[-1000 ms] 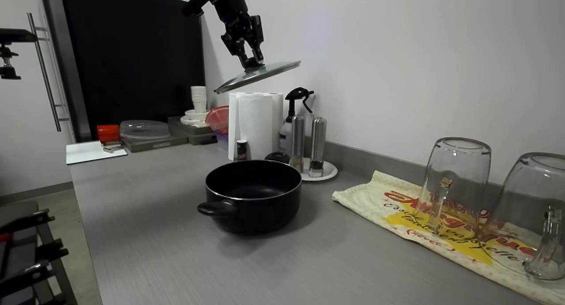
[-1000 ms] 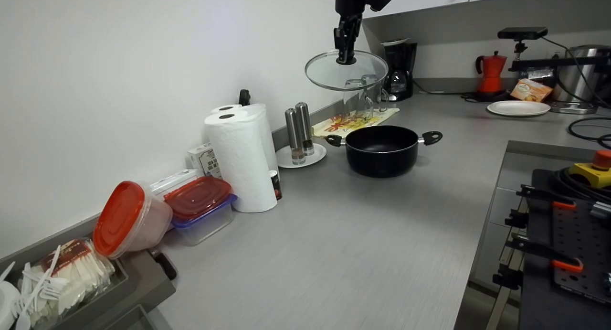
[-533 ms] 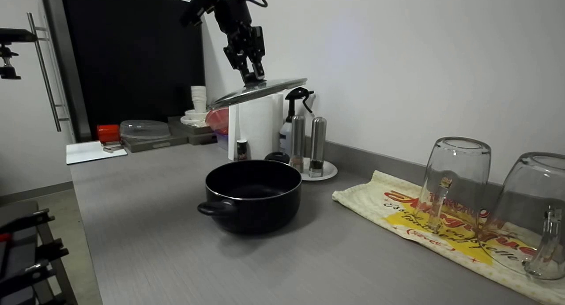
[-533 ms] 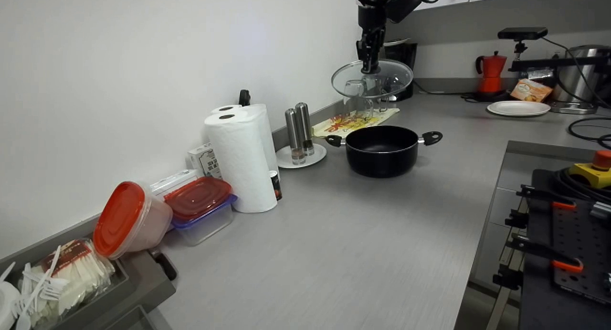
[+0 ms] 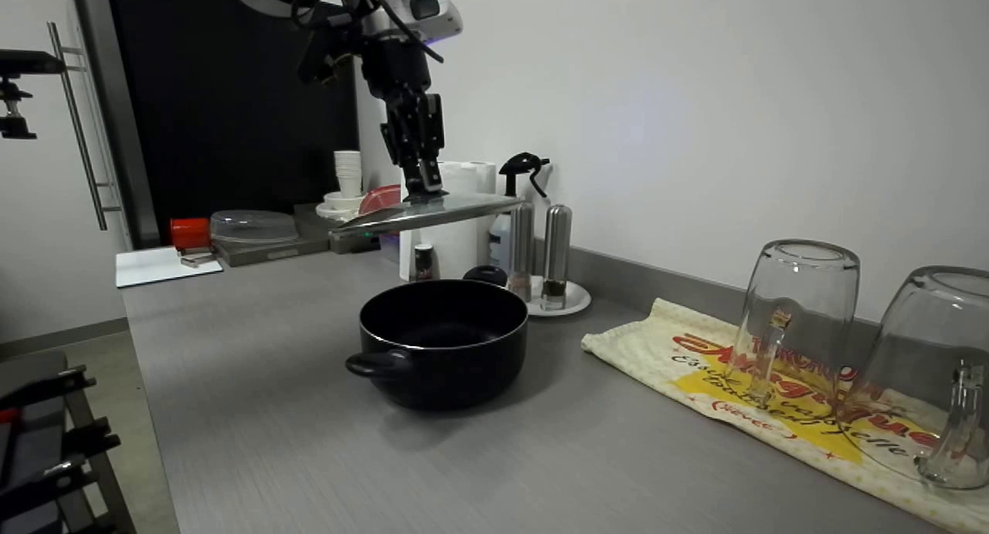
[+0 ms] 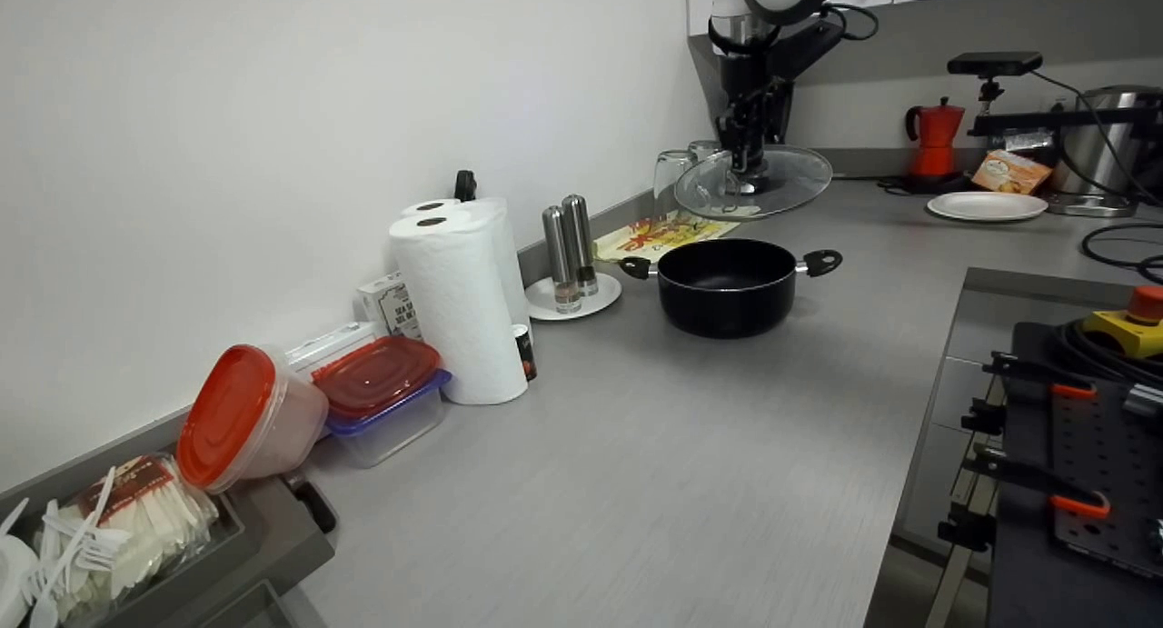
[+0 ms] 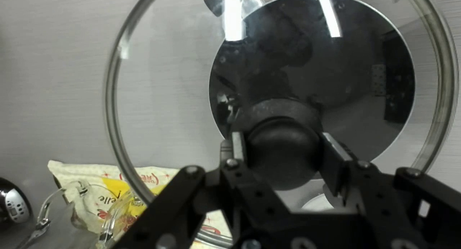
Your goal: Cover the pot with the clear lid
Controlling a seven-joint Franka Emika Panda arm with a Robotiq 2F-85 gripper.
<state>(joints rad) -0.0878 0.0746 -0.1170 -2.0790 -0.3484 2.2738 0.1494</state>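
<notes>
- Wrist view: the gripper (image 7: 287, 148) was clenched on the dark knob (image 7: 283, 155), its fingers (image 7: 239, 147) on either side.
- Location: the clear lid (image 5: 456, 208) hung by that knob in the air above the pot (image 5: 444, 375), not touching it. The pot stood on the counter (image 5: 263, 410).
- Change, last second: in both exterior views the lid had come down and travelled sideways until it was roughly over the pot. Its tilt had lessened, though it was not level. The pot had not moved.
- Meaning for the task: the carrying stage appeared nearly complete, but the pot was uncovered. Centring, levelling, lowering and release remained.
- Caution: in the wrist view the pot showed through the lid, off its centre; the true offset could not be told from that slant. A tilted lid would likely have met the rim (image 5: 444, 350) on one side first.
- Count, task parts: one pot with two handles (image 6: 822, 263); one lid; one knob.
- Count, drying area: one dishcloth (image 5: 707, 383); two upturned glass mugs (image 5: 800, 318).
- Count, behind the pot in an exterior view: two grinders (image 5: 521, 244); one spray bottle (image 5: 501, 232).
- Count, in an exterior view: two paper rolls (image 6: 459, 301); one red coffee pot (image 6: 936, 139); two white plates (image 6: 986, 207), one of them under the grinders.
</notes>
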